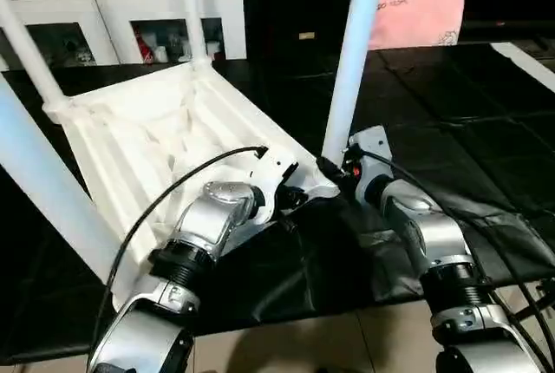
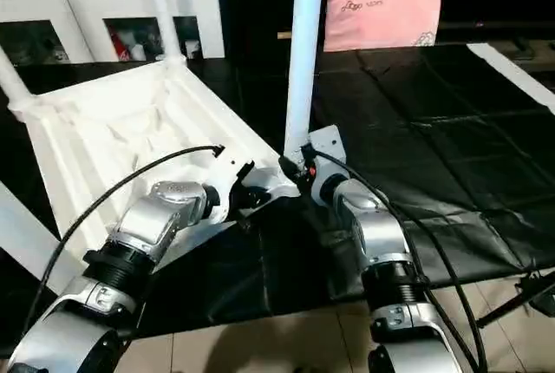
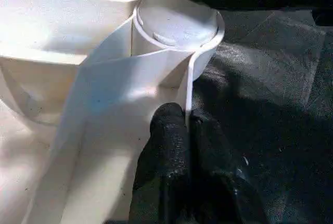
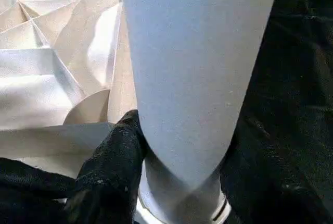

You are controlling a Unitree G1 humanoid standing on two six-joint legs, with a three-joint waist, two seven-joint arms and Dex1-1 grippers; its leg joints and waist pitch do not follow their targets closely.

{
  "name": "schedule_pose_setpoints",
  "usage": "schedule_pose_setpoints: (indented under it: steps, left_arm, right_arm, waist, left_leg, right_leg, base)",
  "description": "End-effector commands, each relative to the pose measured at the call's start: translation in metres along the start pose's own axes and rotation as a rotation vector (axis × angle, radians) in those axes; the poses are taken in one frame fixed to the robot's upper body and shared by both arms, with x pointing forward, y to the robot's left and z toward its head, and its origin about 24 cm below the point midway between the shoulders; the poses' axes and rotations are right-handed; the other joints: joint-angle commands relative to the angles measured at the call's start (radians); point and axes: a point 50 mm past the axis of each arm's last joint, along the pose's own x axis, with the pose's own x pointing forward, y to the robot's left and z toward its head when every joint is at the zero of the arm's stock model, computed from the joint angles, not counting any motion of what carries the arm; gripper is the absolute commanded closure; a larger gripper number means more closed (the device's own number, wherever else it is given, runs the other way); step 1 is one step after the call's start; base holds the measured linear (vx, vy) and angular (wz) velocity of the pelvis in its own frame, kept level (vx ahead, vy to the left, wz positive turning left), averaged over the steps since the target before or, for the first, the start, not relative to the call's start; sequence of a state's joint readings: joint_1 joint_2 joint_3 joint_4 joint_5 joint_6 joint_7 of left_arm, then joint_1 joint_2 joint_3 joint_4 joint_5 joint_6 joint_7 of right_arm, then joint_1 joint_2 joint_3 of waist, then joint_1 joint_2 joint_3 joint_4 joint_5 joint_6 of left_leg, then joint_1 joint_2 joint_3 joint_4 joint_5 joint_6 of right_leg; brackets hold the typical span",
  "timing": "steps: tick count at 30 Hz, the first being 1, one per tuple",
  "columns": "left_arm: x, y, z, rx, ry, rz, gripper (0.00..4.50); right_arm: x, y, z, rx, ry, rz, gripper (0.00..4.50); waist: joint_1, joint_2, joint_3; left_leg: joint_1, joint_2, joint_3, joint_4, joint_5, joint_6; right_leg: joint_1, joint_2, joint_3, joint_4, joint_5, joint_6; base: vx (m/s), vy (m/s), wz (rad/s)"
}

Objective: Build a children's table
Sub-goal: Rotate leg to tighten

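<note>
Pinching the tabletop (image 1: pixel 147 143) rim wall, our left gripper (image 3: pixel 187 125) is clamped shut; our right gripper (image 4: pixel 179 146) clasps the leg (image 1: pixel 351 61) base. We judge both light, stiff, smooth plastic, best held low near the socket (image 3: pixel 177 26).

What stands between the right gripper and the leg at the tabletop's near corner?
Nothing visible does. The right gripper already has its jaws around the leg just above the corner socket, one finger pressed against the tube. The left gripper pinches the tabletop rim beside it.
</note>
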State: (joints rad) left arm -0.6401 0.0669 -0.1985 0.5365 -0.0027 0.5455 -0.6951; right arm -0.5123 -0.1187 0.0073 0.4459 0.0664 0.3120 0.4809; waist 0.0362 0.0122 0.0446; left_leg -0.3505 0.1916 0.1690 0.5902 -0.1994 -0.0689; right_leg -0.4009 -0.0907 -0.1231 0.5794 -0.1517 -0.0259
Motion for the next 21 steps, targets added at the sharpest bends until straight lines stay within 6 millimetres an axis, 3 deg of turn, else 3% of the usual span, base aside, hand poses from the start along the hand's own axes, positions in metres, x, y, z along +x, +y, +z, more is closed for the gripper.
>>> schedule_pose_setpoints:
  steps: [1,6,10,13,18,21]
  left_arm:
    - [0.008,-0.017,0.025,0.077,-0.089,-0.087,4.5]
    - [-0.006,-0.008,0.018,0.163,-0.077,-0.144,4.5]
    - [-0.015,-0.004,0.014,0.179,-0.047,-0.195,4.5]
    - [-0.024,-0.002,0.008,0.219,-0.012,-0.27,4.5]
    - [-0.035,0.002,0.002,0.274,0.02,-0.352,4.5]
    - [-0.043,0.002,0.0,0.288,0.029,-0.421,4.5]
  right_arm:
    - [0.011,0.04,-0.019,0.02,0.077,0.208,1.84]
    - [-0.002,0.028,-0.019,-0.018,0.068,0.298,1.37]
    - [-0.015,0.018,-0.016,-0.068,0.043,0.383,1.04]
    - [-0.036,0.011,-0.01,-0.102,0.019,0.545,0.7]
    - [-0.057,-0.006,-0.008,-0.128,0.065,0.64,0.32]
    - [-0.071,-0.012,-0.007,-0.152,0.11,0.742,0.32]
  waist:
    - [0.012,-0.013,-0.065]
    - [0.015,-0.009,-0.062]
    - [0.022,-0.014,-0.062]
    - [0.036,-0.014,-0.062]
    - [0.058,-0.013,-0.064]
    - [0.068,-0.013,-0.064]
  left_leg:
    - [-0.011,0.027,-0.008,-0.062,-0.124,0.092]
    - [-0.007,0.034,-0.009,-0.066,-0.154,0.087]
    - [-0.005,0.036,-0.007,-0.065,-0.159,0.086]
    - [-0.003,0.04,-0.008,-0.066,-0.151,0.094]
    - [0.001,0.043,-0.005,-0.064,-0.132,0.099]
    - [0.001,0.044,-0.003,-0.062,-0.13,0.105]
  right_leg:
    - [0.062,-0.065,0.052,-0.074,-0.315,-0.153]
    - [0.06,-0.065,0.054,-0.076,-0.33,-0.152]
    - [0.06,-0.068,0.057,-0.073,-0.324,-0.161]
    - [0.06,-0.069,0.059,-0.07,-0.31,-0.164]
    - [0.059,-0.068,0.061,-0.062,-0.261,-0.189]
    - [0.06,-0.067,0.06,-0.059,-0.249,-0.195]
  base:
    - [0.0,0.0,0.0]
    - [0.0,0.0,0.0]
    - [0.0,0.0,0.0]
    - [0.0,0.0,0.0]
    - [0.0,0.0,0.0]
    - [0.0,0.0,0.0]
